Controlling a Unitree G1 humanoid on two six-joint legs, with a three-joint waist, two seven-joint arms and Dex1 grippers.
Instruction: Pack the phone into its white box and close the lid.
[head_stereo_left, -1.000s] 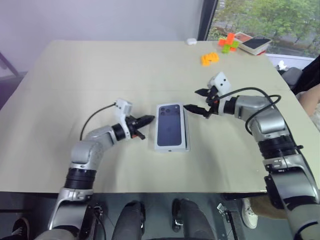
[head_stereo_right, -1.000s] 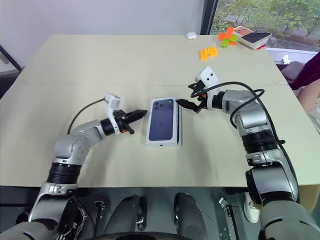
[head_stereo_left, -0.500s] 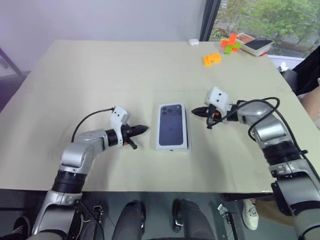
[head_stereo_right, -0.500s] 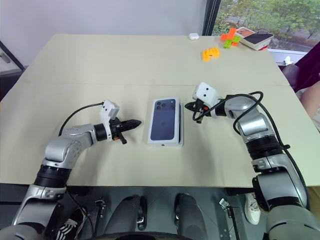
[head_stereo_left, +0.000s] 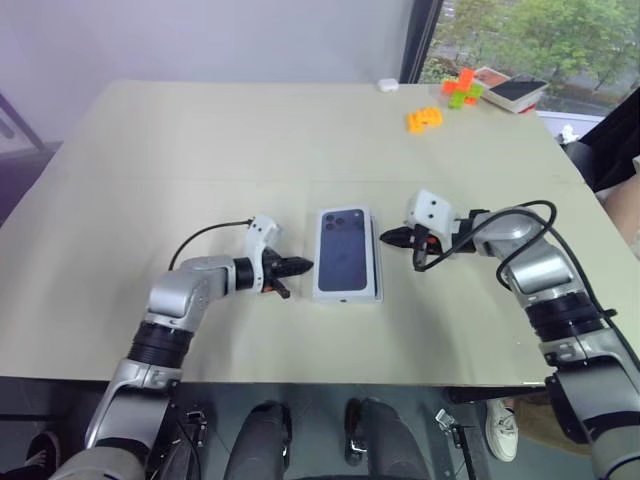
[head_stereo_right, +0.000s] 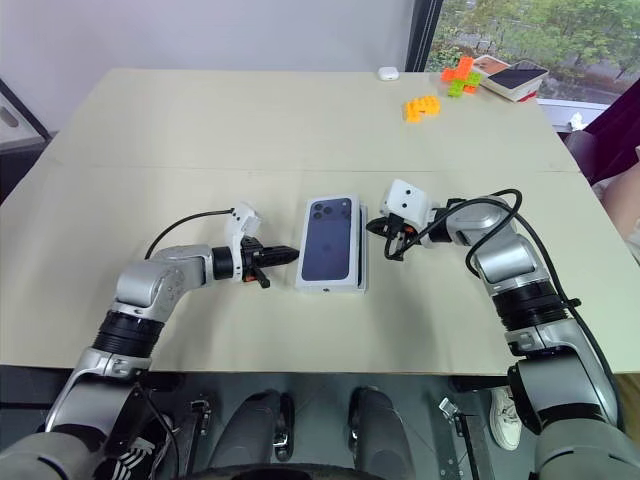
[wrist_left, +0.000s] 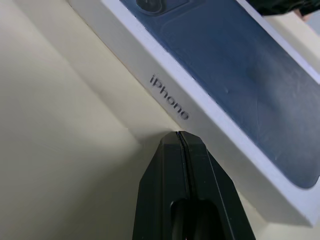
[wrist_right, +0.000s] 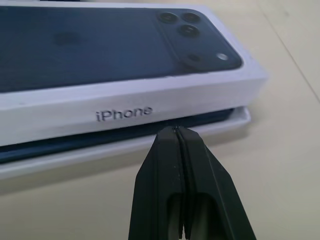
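The lid, white with a dark blue phone picture, lies over the white box at the table's middle. In the right wrist view the lid sits a little high, and a dark blue strip of the phone shows between lid and box rim. My left gripper is shut and empty, its tip just short of the lid's left side. From the right, my shut and empty right gripper points at the gap under the lid, close to the box's right side.
Orange blocks, orange-and-green blocks, a small white case and a flat red-edged box lie at the table's far right corner. The tan table is bare on the left. A person's dark sleeve is at the right edge.
My right gripper has shut and come down toward the box's right side. The left gripper, still shut, has moved in close to the lid's left side.
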